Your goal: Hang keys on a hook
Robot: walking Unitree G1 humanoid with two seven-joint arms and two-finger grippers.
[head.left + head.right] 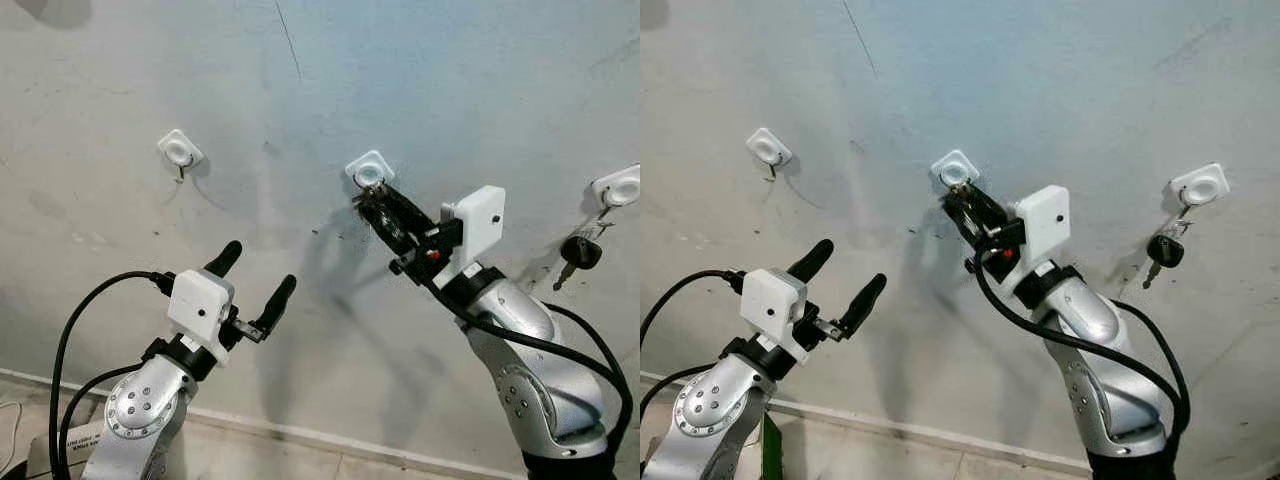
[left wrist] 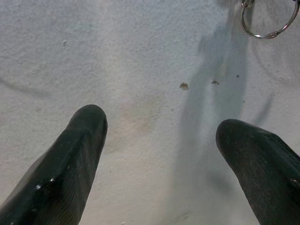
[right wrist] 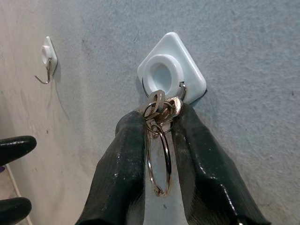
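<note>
Black fingers of the right gripper [image 3: 159, 123] are clenched on a bunch of silver keys on a steel split ring [image 3: 159, 140], held up against the middle white diamond-shaped adhesive wall hook [image 3: 171, 75], with the ring touching its wire hook; the silver right arm reaches up and leftward to the grey plaster wall [image 1: 300, 60]. Lower to the left, the left gripper [image 1: 250, 280] is raised with its fingers spread apart, gripping nothing, well short of the left white hook [image 1: 180, 150]. At far right, a black-headed key [image 1: 580, 250] hangs from a third white hook [image 1: 618, 186]; no lettering is readable anywhere.
</note>
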